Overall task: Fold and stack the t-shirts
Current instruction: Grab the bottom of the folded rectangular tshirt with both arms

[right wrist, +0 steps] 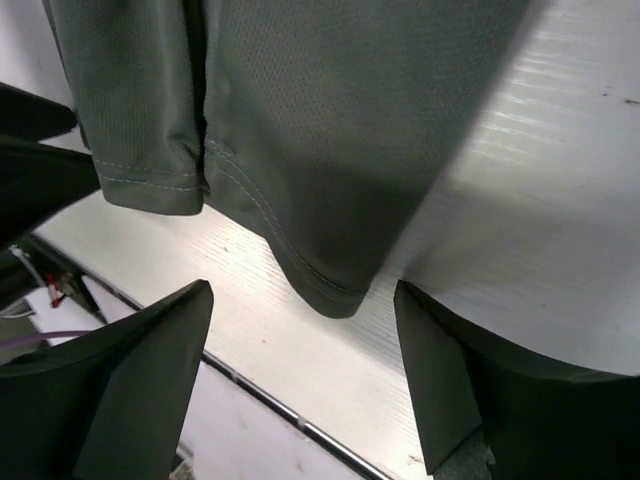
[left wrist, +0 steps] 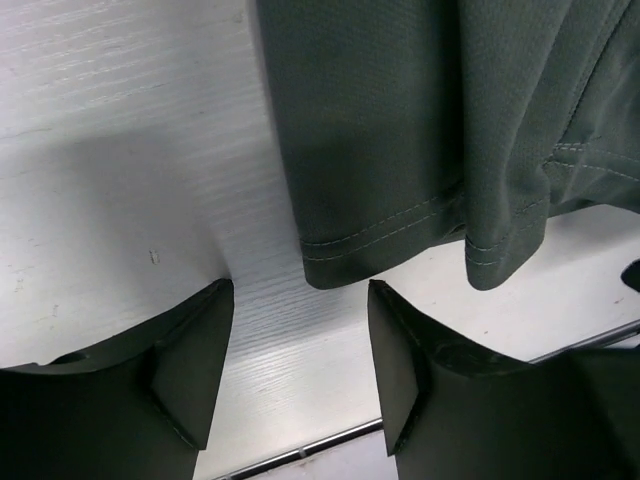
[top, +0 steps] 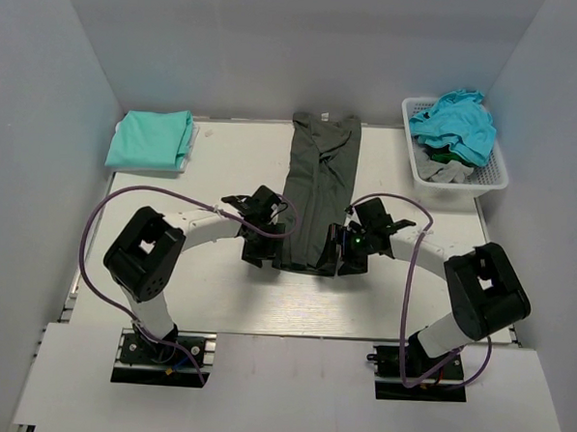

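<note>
A dark charcoal t-shirt (top: 319, 184) lies folded into a long narrow strip down the middle of the table, its neck at the far end. My left gripper (top: 261, 244) is open at the strip's near left corner; the left wrist view shows the hem (left wrist: 385, 235) just beyond my fingertips (left wrist: 300, 295), untouched. My right gripper (top: 350, 250) is open at the near right corner; the hem corner (right wrist: 330, 290) lies just beyond my open jaws (right wrist: 305, 295). A folded mint-green t-shirt (top: 151, 138) lies at the far left.
A white lattice basket (top: 455, 176) at the far right holds a turquoise tee (top: 456, 123) and a grey one (top: 444, 172). The table's near edge (right wrist: 260, 395) runs close below both grippers. White walls enclose the table.
</note>
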Controlling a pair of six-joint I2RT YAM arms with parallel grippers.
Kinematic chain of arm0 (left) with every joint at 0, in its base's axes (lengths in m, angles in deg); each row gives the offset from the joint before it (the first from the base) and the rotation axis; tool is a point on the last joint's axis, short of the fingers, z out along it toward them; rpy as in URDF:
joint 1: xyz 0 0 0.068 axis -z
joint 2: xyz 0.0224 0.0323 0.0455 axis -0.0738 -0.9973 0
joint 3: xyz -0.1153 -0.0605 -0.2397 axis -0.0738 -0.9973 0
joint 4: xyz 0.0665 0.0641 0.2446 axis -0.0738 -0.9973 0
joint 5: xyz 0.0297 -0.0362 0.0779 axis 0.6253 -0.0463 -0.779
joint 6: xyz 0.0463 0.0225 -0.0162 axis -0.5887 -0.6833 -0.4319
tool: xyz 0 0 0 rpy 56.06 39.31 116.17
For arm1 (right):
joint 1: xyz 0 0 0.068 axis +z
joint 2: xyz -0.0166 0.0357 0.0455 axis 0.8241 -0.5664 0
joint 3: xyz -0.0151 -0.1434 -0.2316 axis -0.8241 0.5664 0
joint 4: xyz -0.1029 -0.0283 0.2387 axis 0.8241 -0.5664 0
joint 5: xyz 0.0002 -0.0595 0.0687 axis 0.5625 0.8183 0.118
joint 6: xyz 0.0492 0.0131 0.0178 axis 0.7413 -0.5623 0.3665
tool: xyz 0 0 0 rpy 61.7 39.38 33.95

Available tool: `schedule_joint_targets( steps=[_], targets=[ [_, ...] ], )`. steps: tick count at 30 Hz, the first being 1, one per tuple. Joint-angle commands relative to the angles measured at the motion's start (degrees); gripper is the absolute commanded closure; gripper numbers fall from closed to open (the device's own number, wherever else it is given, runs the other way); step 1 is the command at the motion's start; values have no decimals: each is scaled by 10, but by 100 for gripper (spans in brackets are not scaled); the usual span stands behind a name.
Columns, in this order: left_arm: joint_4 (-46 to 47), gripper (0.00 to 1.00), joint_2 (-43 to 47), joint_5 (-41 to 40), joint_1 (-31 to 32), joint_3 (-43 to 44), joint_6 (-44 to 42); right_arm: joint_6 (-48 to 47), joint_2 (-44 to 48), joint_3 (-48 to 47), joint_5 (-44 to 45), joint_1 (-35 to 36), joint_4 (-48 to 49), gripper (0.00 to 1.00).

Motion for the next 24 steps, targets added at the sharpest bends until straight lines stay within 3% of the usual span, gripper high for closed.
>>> schedule_joint_targets(
  steps=[1,4,5,6,12,13,14,24],
  targets=[
    [16,37,-13,8,5,-4,-18,-1,-26,-20,2,0,4,24],
    [23,46,-19,14,11,-4,-23,-10,-42,-29,10,1,-9,37],
    [23,50,-19,21,11,-4,-23,-9,-42,-25,9,1,-7,53],
    [38,53,-19,27,11,-4,-28,-9,-47,-23,8,1,2,62],
    [43,88,-25,40,11,2,-33,-31,-69,-45,1,1,-4,86],
    [43,100,-25,40,11,2,-33,-33,-69,-46,-1,2,-4,90],
    [43,100,-25,40,11,2,-33,-37,-67,-49,-8,2,-5,99],
    [-46,100,79,64,22,-26,-26,-30,49,-1,-53,21,-102,100]
  ],
)
